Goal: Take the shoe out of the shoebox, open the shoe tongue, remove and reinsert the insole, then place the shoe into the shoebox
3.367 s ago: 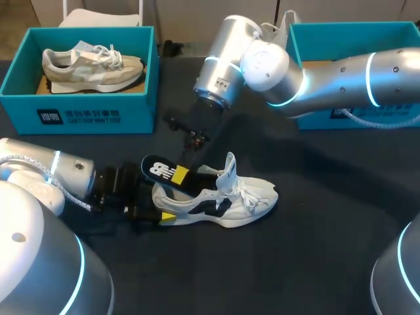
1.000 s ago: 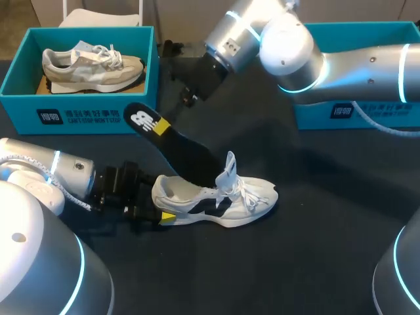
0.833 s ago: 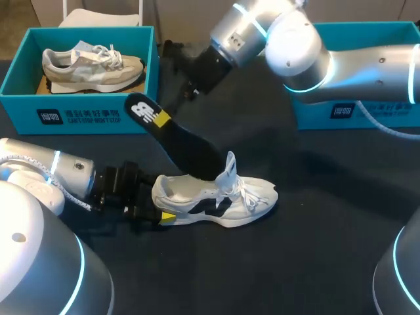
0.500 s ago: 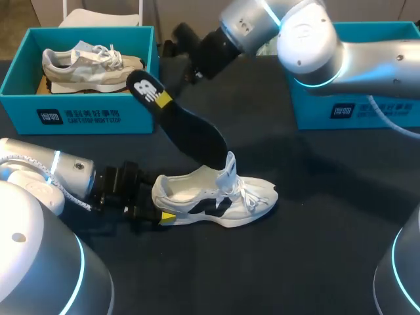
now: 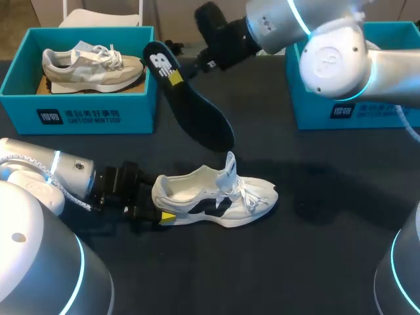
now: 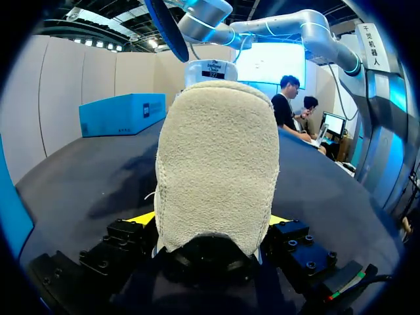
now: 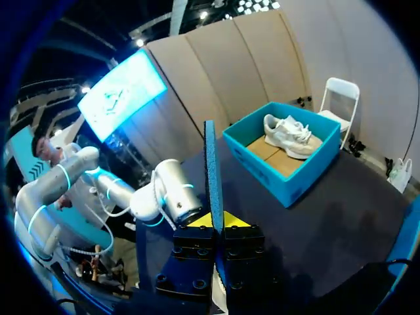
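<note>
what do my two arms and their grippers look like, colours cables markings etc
The left arm and the right arm are rounded silver-grey tubes with white joint caps and glowing cyan rings. A white coiled cable runs along the left one. The left gripper and the right gripper are blocky black units with visible bolt heads and bright yellow finger tips.

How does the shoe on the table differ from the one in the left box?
The table shoe is white and black; the boxed shoe is beige. The table shoe's heel is in the left gripper; the boxed shoe rests in the teal shoebox. Both are laced sneakers.
</note>
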Robot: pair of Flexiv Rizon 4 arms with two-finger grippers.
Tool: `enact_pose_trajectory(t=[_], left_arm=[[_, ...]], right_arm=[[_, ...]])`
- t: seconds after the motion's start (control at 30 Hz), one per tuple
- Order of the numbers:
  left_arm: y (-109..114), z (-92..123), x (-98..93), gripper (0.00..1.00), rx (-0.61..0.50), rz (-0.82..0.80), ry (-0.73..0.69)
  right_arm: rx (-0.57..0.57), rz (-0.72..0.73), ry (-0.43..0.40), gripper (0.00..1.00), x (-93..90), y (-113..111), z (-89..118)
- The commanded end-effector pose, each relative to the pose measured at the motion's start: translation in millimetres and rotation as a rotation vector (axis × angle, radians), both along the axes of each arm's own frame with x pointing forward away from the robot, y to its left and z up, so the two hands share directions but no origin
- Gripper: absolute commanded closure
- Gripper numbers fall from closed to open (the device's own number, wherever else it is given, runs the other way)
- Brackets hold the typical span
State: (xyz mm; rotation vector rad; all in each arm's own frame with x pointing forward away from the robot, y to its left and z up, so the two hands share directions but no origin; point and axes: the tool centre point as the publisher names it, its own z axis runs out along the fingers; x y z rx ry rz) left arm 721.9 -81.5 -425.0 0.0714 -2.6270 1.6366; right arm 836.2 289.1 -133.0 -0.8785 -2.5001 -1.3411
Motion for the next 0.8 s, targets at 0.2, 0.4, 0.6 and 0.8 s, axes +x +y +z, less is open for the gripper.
enact_pose_trajectory(t=[0.2, 0.4, 0.6, 0.8], left_arm=[[-0.3, -3.3, 1.1, 1.00, 0.004, -0.001, 0.001], [-0.3, -3.3, 1.1, 1.00, 0.004, -0.001, 0.001], [-0.3, -3.3, 1.1, 1.00, 0.004, -0.001, 0.001], [-0.3, -3.3, 1.1, 1.00, 0.004, -0.001, 0.001]], right_arm=[[-0.051, -0.123, -0.098, 1.00, -7.5, -13.7, 3.7], [-0.051, -0.123, -0.098, 1.00, -7.5, -13.7, 3.7], [-0.051, -0.123, -0.098, 1.00, -7.5, -13.7, 3.7], [0.025, -0.126, -0.083, 1.00, -4.7, -22.2, 29.2]])
